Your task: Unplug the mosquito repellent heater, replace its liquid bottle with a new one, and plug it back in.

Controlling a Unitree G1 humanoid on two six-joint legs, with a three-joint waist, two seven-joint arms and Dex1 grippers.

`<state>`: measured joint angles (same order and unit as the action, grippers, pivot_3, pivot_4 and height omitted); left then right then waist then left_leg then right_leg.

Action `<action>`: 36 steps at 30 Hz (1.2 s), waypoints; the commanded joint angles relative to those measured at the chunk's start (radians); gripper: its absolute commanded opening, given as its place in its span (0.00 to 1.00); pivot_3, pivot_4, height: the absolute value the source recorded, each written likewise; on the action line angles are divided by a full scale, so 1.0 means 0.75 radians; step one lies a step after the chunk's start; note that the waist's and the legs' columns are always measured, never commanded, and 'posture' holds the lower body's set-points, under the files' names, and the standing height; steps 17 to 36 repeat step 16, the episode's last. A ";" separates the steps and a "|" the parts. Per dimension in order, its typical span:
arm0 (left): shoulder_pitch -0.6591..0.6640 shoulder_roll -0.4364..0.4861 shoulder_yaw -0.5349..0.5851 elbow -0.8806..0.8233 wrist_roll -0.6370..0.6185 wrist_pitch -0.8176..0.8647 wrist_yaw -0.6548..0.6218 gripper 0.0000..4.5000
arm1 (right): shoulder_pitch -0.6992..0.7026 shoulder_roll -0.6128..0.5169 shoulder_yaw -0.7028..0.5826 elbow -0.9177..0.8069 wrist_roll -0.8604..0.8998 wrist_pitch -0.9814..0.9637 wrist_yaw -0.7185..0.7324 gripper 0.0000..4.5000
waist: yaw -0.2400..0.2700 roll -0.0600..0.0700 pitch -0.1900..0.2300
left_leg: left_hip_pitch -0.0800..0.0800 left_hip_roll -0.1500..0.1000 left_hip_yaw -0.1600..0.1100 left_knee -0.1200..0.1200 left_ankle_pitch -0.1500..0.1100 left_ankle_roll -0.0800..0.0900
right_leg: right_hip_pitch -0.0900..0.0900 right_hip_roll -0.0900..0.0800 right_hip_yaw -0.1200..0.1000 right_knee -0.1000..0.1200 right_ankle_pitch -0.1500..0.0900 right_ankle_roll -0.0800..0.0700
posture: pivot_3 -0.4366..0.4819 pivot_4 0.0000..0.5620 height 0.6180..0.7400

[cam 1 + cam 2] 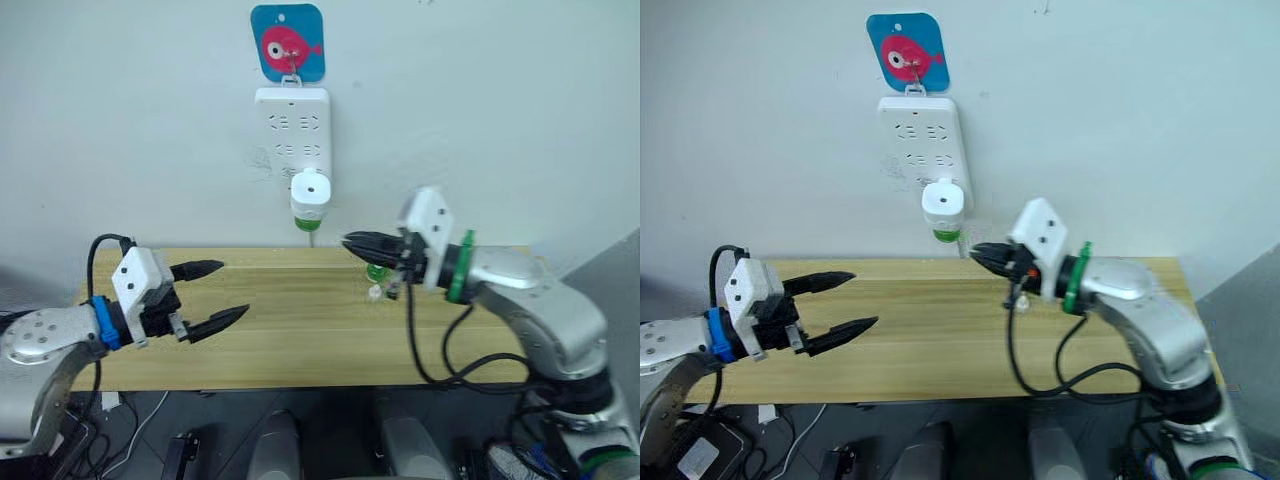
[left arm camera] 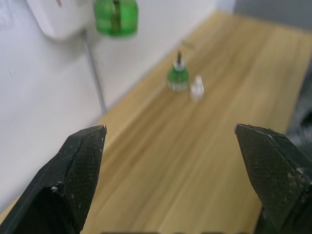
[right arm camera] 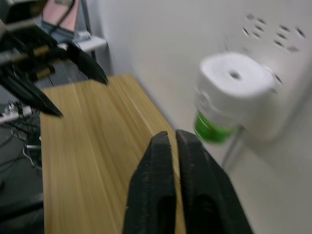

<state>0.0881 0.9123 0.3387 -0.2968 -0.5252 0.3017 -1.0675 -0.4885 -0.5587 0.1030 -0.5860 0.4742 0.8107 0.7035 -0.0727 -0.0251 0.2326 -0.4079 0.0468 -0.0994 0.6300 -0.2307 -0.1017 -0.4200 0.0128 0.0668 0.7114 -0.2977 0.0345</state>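
The white mosquito repellent heater (image 1: 311,192) sits plugged into the lowest socket of the wall power strip (image 1: 291,122). A green liquid bottle (image 1: 306,222) hangs under it. Another green bottle (image 1: 376,272) with a wick stands on the wooden table (image 1: 290,340) near the back, with a small white cap (image 1: 374,292) beside it. My right gripper (image 1: 348,241) is shut with nothing in it. It points left across the table from just below and to the right of the heater (image 3: 234,83). My left gripper (image 1: 234,287) hovers open over the table's left part, far from the heater.
A blue card with a red fish (image 1: 288,42) hangs above the power strip. A thin cable (image 1: 313,238) drops from the strip behind the table. Black cables (image 1: 430,350) hang from my right arm over the table's front right.
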 commanded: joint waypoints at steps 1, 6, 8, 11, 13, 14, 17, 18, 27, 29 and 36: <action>-0.027 0.083 0.014 0.094 0.076 -0.086 -0.086 1.00 | 0.119 -0.308 -0.067 0.014 -0.052 -0.145 0.257 0.36 | 0.008 -0.001 -0.002 | 0.000 0.000 0.000 0.000 0.000 0.000 | 0.000 0.000 0.000 0.000 0.000 0.000 | 0.43 0.21 0.88; -0.002 0.147 -0.008 0.164 0.189 -0.111 -0.092 1.00 | 0.216 -0.565 -0.109 0.219 -0.169 -0.432 0.428 0.77 | 0.001 -0.004 -0.012 | 0.000 -0.001 0.004 0.000 0.000 0.000 | 0.000 -0.001 0.002 -0.002 0.000 0.000 | 0.45 0.18 0.88; 0.001 0.140 -0.006 0.174 0.221 -0.124 -0.074 1.00 | 0.227 -0.590 -0.129 0.288 -0.192 -0.503 0.457 0.92 | -0.010 -0.005 -0.021 | 0.002 0.000 0.005 0.000 0.000 0.000 | 0.000 -0.001 0.003 -0.001 0.000 0.000 | 0.46 0.16 0.88; 0.052 0.128 0.034 0.184 0.284 -0.135 -0.013 1.00 | 0.274 -0.653 -0.195 0.413 -0.195 -0.597 0.553 1.00 | -0.012 -0.004 -0.030 | 0.002 0.000 0.005 0.000 0.000 0.000 | 0.000 0.000 0.003 0.000 0.000 0.000 | 0.48 0.15 0.88; 0.075 0.131 0.038 0.191 0.325 -0.117 0.031 1.00 | 0.289 -0.662 -0.198 0.452 -0.204 -0.655 0.583 1.00 | -0.011 -0.006 -0.036 | 0.002 -0.001 0.005 0.000 0.000 0.000 | 0.001 -0.001 0.003 0.000 0.000 0.000 | 0.49 0.14 0.88; 0.076 0.122 0.046 0.192 0.308 -0.119 0.028 1.00 | 0.283 -0.655 -0.194 0.469 -0.204 -0.670 0.586 1.00 | -0.011 -0.006 -0.039 | 0.002 -0.001 0.005 0.000 0.000 0.000 | 0.001 -0.001 0.003 0.000 0.000 0.000 | 0.50 0.14 0.88; 0.073 0.107 0.060 0.188 0.276 -0.104 0.029 1.00 | 0.267 -0.642 -0.179 0.496 -0.213 -0.700 0.595 1.00 | -0.011 -0.007 -0.042 | 0.003 -0.001 0.005 0.000 0.000 0.000 | 0.001 -0.001 0.003 0.002 0.000 0.000 | 0.50 0.14 0.88; 0.073 0.107 0.060 0.188 0.276 -0.104 0.029 1.00 | 0.267 -0.642 -0.179 0.496 -0.213 -0.700 0.595 1.00 | -0.011 -0.007 -0.042 | 0.003 -0.001 0.005 0.000 0.000 0.000 | 0.001 -0.001 0.003 0.002 0.000 0.000 | 0.50 0.14 0.88; 0.073 0.107 0.060 0.188 0.276 -0.104 0.029 1.00 | 0.267 -0.642 -0.179 0.496 -0.213 -0.700 0.595 1.00 | -0.011 -0.007 -0.042 | 0.003 -0.001 0.005 0.000 0.000 0.000 | 0.001 -0.001 0.003 0.002 0.000 0.000 | 0.50 0.14 0.88; 0.073 0.107 0.060 0.188 0.276 -0.104 0.029 1.00 | 0.267 -0.642 -0.179 0.496 -0.213 -0.700 0.595 1.00 | -0.011 -0.007 -0.042 | 0.003 -0.001 0.005 0.000 0.000 0.000 | 0.001 -0.001 0.003 0.002 0.000 0.000 | 0.50 0.14 0.88; 0.073 0.107 0.060 0.188 0.276 -0.104 0.029 1.00 | 0.267 -0.642 -0.179 0.496 -0.213 -0.700 0.595 1.00 | -0.011 -0.007 -0.042 | 0.003 -0.001 0.005 0.000 0.000 0.000 | 0.001 -0.001 0.003 0.002 0.000 0.000 | 0.50 0.14 0.88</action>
